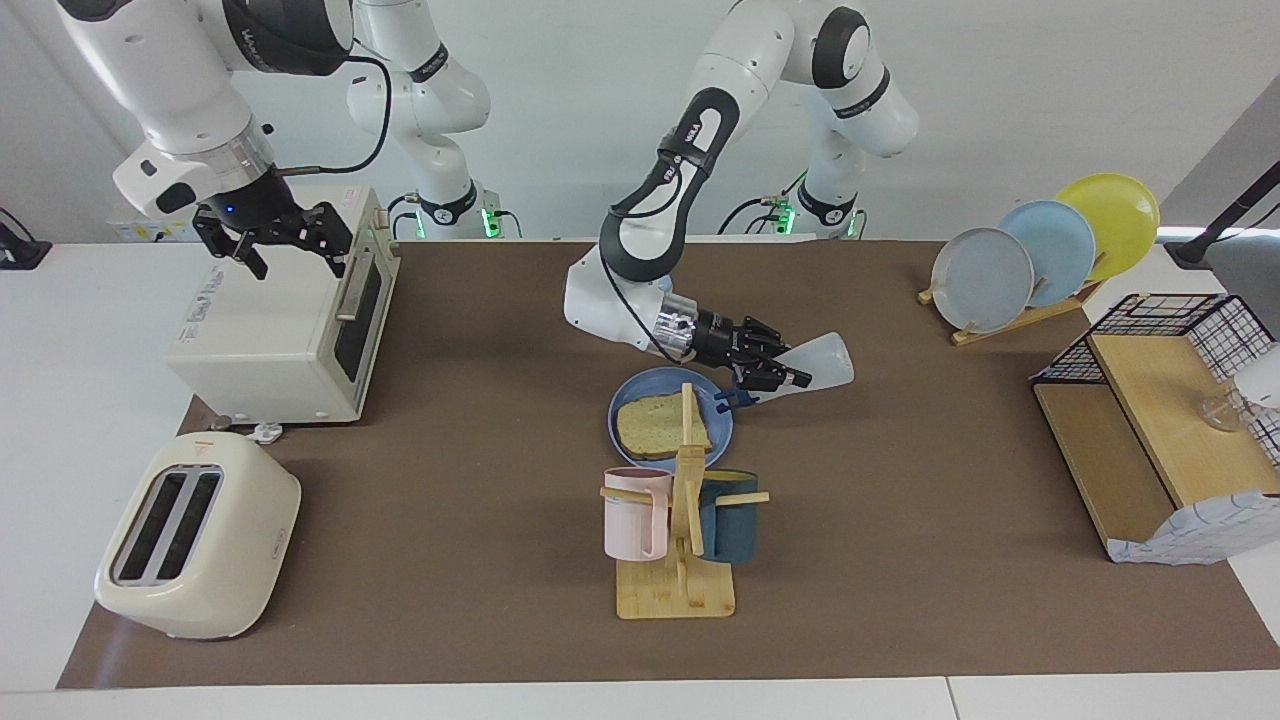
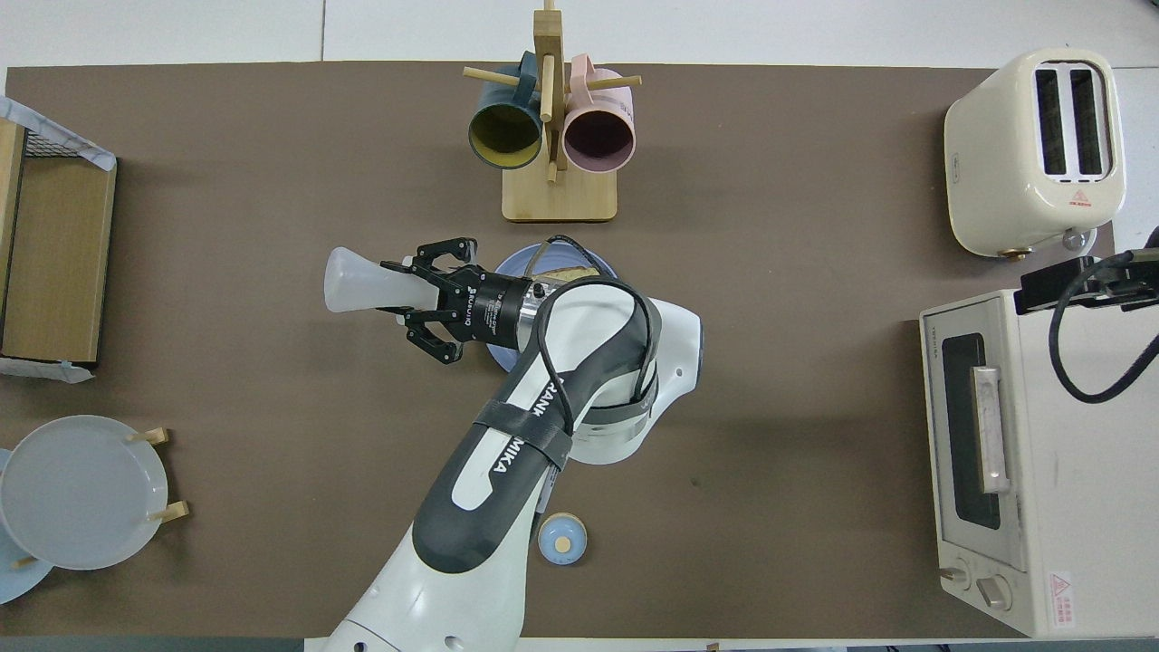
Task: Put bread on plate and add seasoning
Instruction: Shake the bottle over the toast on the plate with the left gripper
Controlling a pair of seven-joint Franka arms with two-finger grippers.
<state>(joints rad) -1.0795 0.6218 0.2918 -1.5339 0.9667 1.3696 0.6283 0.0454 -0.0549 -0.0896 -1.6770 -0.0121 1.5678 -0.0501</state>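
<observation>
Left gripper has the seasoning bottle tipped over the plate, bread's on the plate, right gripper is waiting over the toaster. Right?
One thing is off: the right gripper waits over the toaster oven, not the toaster, as the facing view shows. The rest holds: the left gripper holds the seasoning bottle tipped, cap down, at the edge of the plate, and the bread lies on the plate.

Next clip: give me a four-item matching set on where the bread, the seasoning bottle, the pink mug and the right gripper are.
Things:
1. bread
2. seasoning bottle
3. pink mug
4. right gripper

Places:
A. over the toaster oven
B. hanging on the wooden mug rack
C. tilted in the left gripper, cap down at the plate's edge
D. lying on the blue plate

Pairs: 1-D, 2-C, 3-B, 4-A
</observation>
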